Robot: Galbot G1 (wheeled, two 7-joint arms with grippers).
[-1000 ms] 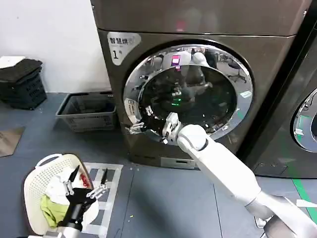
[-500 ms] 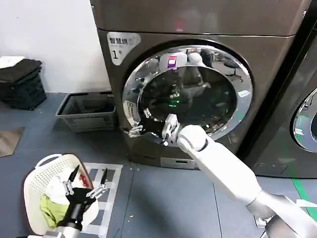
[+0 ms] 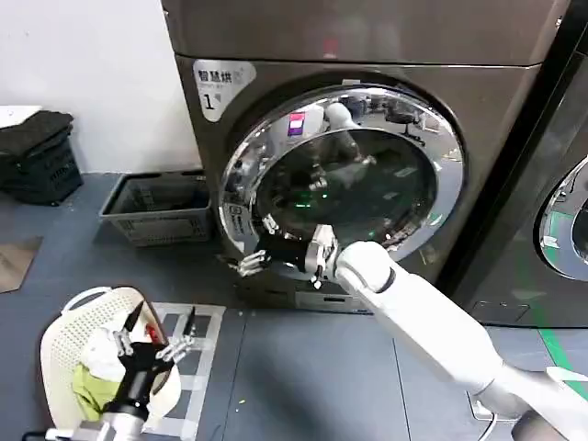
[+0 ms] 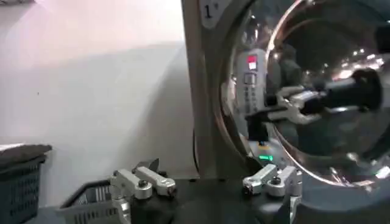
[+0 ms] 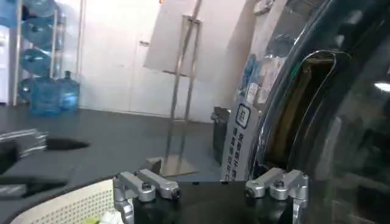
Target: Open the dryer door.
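The dryer door (image 3: 367,175) is the round chrome-rimmed porthole on the bronze-grey machine labelled "1" (image 3: 216,99). Its left edge stands a little out from the machine front. My right gripper (image 3: 257,259) is at the door's lower left rim, fingers spread and open. In the right wrist view the right gripper (image 5: 210,189) has the door's rim and dark glass (image 5: 347,122) beside one finger. My left gripper (image 3: 154,342) hangs open low on the left, over the laundry basket. The left wrist view shows the left gripper (image 4: 207,185) open, the door (image 4: 341,55), and the right gripper (image 4: 286,108) farther off.
A white laundry basket (image 3: 57,342) with clothes sits on the floor at the lower left. A grey crate (image 3: 163,209) and stacked black crates (image 3: 37,152) stand against the wall. A darker machine (image 3: 551,211) stands at the right. Tape marks (image 3: 209,322) lie on the floor.
The door's left edge has swung out from the machine front. My right gripper has moved down and left with it. The left arm has barely moved.
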